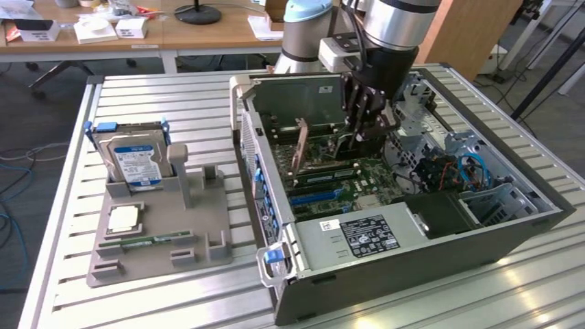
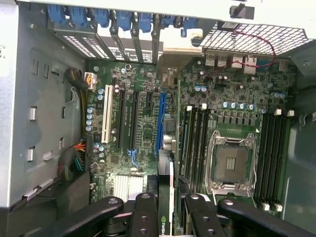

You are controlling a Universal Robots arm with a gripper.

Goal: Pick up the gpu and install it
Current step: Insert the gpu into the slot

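Gripper (image 2: 168, 211) half closed, clamping the gpu (image 2: 171, 183) edge-on above the motherboard (image 2: 148, 129) slots inside the case (image 1: 439, 255).

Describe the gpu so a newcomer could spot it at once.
Inside the open computer case, over the green motherboard, find the gripper. The gpu is the thin card seen edge-on between its jaws; unlike the long slots around it, it carries a printed logo.

Gpu (image 2: 164, 223) inside computer case (image 1: 429, 267), over motherboard (image 2: 148, 133)
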